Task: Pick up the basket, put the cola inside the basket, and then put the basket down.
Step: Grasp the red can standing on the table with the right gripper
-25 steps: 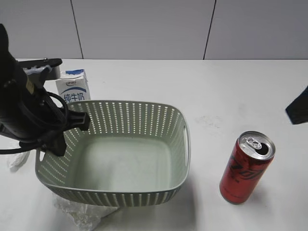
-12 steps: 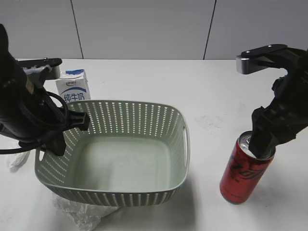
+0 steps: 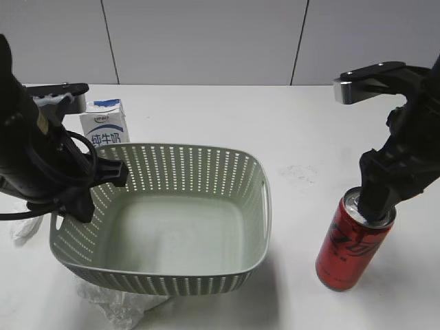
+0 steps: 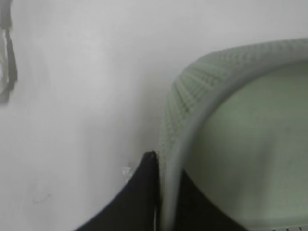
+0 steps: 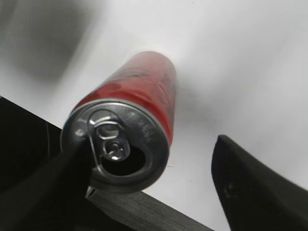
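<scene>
Right wrist view: your right gripper is spread above the cola top, not yet pinching. The can stands on the table, right of the basket. Left gripper pinches the basket's left rim. You're likely at the can grasp: lower, close, then lift over the basket.

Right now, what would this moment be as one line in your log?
left gripper: shut on basket rim | right gripper: open above cola top | cola: upright on table, outside basket
</scene>
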{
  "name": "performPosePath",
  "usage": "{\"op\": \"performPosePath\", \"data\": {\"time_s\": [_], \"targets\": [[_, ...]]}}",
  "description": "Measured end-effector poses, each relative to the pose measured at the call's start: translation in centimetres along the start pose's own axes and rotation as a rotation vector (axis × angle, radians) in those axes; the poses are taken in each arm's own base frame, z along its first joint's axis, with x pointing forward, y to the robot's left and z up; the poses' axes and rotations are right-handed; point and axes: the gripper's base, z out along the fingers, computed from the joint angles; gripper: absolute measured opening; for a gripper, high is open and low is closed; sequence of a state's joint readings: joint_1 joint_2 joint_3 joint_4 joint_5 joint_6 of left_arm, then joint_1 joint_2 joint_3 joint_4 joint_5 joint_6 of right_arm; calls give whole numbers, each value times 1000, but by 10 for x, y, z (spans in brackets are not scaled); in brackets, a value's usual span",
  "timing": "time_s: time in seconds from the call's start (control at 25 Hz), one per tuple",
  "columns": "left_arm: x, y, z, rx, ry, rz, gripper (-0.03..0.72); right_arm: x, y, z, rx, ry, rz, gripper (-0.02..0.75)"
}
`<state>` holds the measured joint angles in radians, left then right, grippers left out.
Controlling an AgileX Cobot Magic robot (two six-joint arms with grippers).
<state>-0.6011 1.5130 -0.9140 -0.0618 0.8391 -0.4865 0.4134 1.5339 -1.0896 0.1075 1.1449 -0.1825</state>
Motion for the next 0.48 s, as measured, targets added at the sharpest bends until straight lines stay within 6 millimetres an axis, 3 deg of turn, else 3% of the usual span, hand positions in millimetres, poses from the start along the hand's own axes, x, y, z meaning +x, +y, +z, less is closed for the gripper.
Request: {"op": "performPosePath", "data": {"time_s": [0.24,0.48], "targets": [[0,0,0,-2,2,2,-4,-7,1,-41,34,-116,-12,583],[0,0,0,-3,5,2,-4,20,6,-95,105,-299,-9,583]]}}
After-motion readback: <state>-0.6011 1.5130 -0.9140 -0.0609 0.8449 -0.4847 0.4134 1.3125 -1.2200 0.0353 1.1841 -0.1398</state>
